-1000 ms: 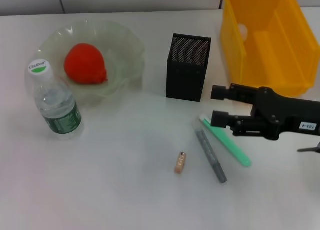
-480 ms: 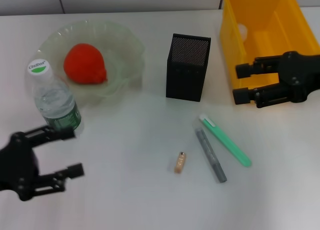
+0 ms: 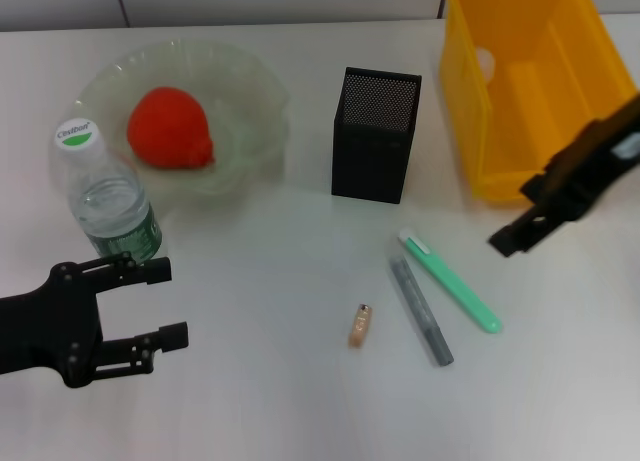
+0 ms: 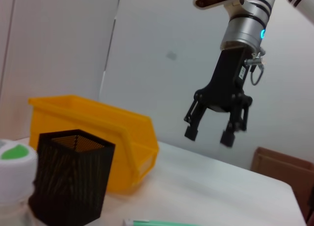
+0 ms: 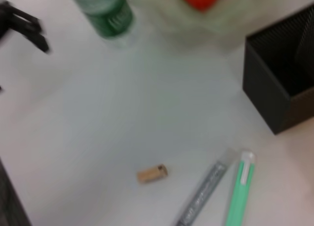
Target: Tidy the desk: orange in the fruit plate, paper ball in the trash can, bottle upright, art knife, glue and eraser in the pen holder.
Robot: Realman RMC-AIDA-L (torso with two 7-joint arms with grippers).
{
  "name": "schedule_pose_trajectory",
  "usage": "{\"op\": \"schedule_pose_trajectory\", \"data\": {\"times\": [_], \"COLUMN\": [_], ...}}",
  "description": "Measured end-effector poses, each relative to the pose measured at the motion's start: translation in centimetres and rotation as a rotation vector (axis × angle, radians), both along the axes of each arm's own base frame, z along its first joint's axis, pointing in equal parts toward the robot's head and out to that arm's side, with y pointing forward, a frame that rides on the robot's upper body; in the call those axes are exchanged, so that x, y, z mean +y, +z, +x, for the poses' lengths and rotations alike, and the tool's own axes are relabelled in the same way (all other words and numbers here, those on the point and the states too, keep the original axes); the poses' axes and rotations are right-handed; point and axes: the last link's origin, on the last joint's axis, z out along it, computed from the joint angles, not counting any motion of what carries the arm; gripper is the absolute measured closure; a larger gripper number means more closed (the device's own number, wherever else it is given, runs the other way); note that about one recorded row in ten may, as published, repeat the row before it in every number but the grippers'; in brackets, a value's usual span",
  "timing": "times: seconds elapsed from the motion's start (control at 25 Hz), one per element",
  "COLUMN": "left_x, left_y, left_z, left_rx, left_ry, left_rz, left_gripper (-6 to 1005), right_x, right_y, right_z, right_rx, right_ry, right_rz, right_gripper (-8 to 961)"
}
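The left gripper (image 3: pixel 165 303) hangs open near the bottle (image 3: pixel 108 203). The right gripper (image 4: pixel 211 133) is open by the trash can (image 3: pixel 535 81).

A short word is printed in green on the white cap (image 3: pixel 77 133) of the bottle (image 3: pixel 108 206), which stands near the left edge of the tabletop (image 3: pixel 260 381), and it reads "C'estbon". White print on the bottle's green label (image 3: pixel 125 243) is illegible. No other lettering can be read.
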Motion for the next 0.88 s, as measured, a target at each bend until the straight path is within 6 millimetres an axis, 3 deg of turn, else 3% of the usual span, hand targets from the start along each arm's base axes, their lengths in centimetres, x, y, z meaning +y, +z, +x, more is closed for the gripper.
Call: {"op": "schedule_pose_trajectory", "data": {"times": [0.04,0.08,0.12,0.28,0.56,0.88], "left_x": [0.1,0.4,0.4,0.7,0.7,0.8], "left_y": [-0.1,-0.3,-0.3,-0.9,-1.1,-1.1], "left_z": [0.0,0.0,0.0,0.1,-0.2,-0.5], "left_rx": [0.004,0.010,0.010,0.019,0.031,0.040], "left_ry": [0.005,0.011,0.011,0.023,0.044,0.060], "left_rz": [0.001,0.001,0.001,0.004,0.013,0.015], "left_gripper": [216,216,217,217,217,217], "right_x": [0.3,0.8,0.8,1.9,2.9,3.0], "right_y": [-0.9,-3.1,-3.1,-7.0,-9.9,-11.4], "right_z": [-0.2,-0.7,-0.7,-0.5,0.5,0.8], "right_rx": [-0.036,-0.109,-0.109,-0.215,-0.236,-0.219], "right_ry": [-0.008,-0.015,-0.015,-0.011,0.005,0.016], "right_rz": [0.002,0.000,0.000,0.026,0.076,0.072], "right_gripper": [110,110,110,110,114,188]}}
